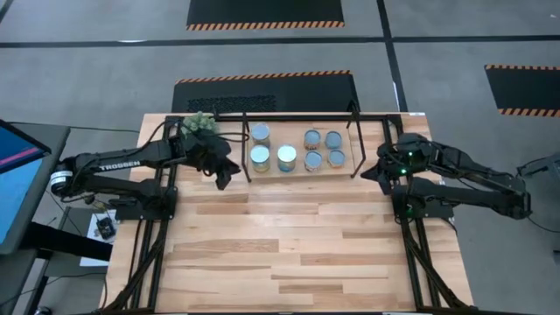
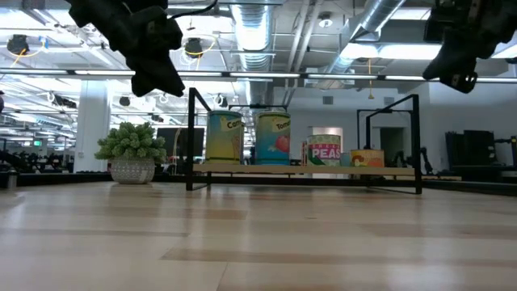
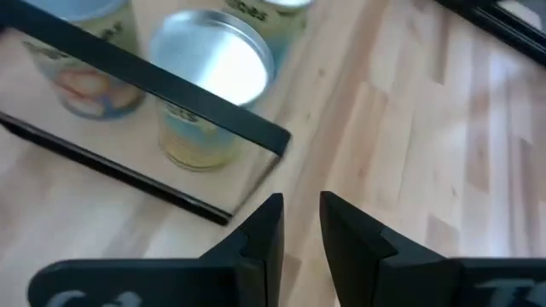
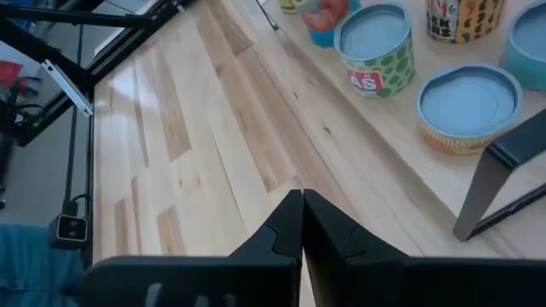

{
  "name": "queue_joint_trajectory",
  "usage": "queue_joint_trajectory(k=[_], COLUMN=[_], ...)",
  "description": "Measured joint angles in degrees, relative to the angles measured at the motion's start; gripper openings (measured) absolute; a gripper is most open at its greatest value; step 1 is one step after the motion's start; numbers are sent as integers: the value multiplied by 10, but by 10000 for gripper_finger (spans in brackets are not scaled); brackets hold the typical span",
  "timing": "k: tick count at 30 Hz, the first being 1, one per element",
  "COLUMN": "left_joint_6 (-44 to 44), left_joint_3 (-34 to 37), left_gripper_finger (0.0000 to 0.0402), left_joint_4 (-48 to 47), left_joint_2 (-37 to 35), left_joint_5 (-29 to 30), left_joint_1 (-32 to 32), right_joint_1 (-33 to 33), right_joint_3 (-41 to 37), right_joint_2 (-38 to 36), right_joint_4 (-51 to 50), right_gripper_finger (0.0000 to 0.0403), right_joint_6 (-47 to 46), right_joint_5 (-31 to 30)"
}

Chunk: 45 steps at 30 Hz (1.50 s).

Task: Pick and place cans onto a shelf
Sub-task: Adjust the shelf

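Observation:
The shelf (image 1: 297, 131), black rails and legs with a light wood board, stands at the table's far side. Several cans stand upright on its board: three toward its left end (image 1: 260, 157) and the others toward its right end (image 1: 325, 149); they also show in the low view (image 2: 273, 137). My left gripper (image 1: 223, 179) hovers above the table just off the shelf's left end, open by a narrow gap (image 3: 299, 213) and empty; the nearest can (image 3: 213, 77) stands behind the shelf's rail (image 3: 256, 128). My right gripper (image 1: 382, 173) hovers off the shelf's right end, shut (image 4: 302, 205) and empty.
A spiky green potted plant (image 1: 197, 124) stands at the far left, behind my left arm. The big black frame (image 1: 411, 254) runs along the table's sides. The shelf's right leg (image 4: 495, 183) is close in front of my right gripper. Bare wood table (image 1: 289, 236) lies toward the near edge.

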<state>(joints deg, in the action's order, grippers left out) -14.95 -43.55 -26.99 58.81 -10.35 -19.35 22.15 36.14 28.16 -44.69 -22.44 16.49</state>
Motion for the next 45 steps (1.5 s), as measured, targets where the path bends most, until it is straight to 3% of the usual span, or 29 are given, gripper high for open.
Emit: queue_joint_trajectory(k=[8,14,21,26,34,45], left_joint_6=[-10,-7,1,3,18,25], left_joint_3=[1,1,1,1,1,1], left_gripper_finger=[68,68,68,68,68,68], left_joint_4=[20,72,99,100,100,102], left_joint_2=[28,75,80,80,79,79], left_joint_5=[0,-20,-8,2,17,21], left_joint_1=[21,29,28,28,14,5], right_joint_1=[0,-1,1,1,1,1], right_joint_3=[0,0,0,0,0,0], right_joint_2=[8,56,115,146,135,130], right_joint_4=[0,-13,17,24,30,29], right_gripper_finger=[31,33,31,34,31,32], right_joint_6=[7,34,65,77,82,87], right_joint_5=[-6,3,-3,-50,-112,-147])
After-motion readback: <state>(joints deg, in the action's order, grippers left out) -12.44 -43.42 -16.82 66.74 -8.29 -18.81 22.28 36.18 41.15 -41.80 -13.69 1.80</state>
